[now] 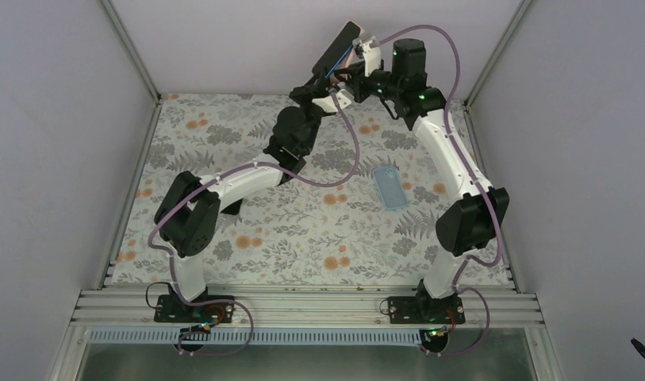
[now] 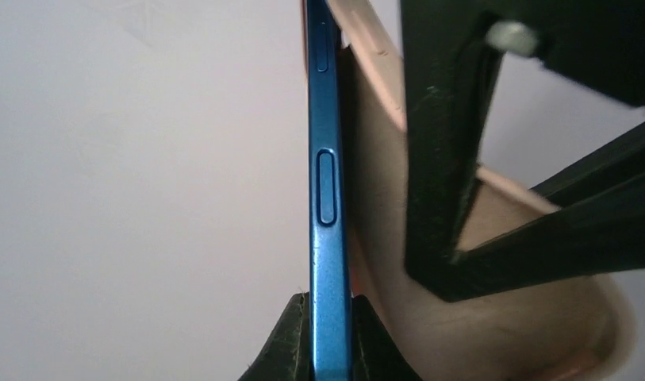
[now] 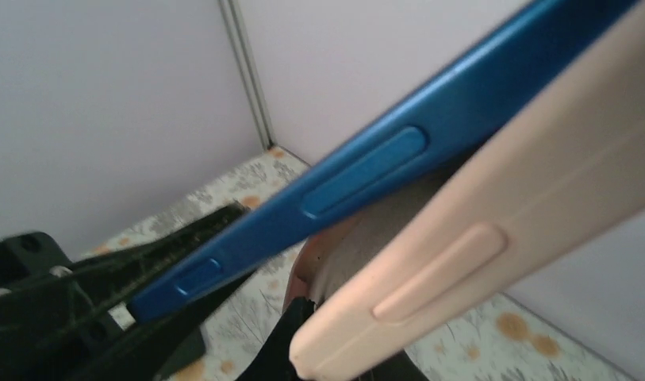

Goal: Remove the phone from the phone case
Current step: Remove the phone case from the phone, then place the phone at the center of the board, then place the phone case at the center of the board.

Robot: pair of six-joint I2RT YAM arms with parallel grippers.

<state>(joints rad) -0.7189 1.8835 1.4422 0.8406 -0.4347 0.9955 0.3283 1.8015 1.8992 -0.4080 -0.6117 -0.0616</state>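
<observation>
A blue phone is held up in the air at the back of the table, half peeled out of a peach-pink case. My left gripper is shut on the phone's lower edge. The case bends away from the phone on the right. My right gripper is shut on the case's corner, with one finger inside it. In the right wrist view the phone has separated from the case at the near end. The two grippers sit close together.
A light blue translucent case lies flat on the floral table cover, right of centre. Grey walls and metal frame posts stand close behind the raised arms. The left arm's black fingers reach into the right wrist view.
</observation>
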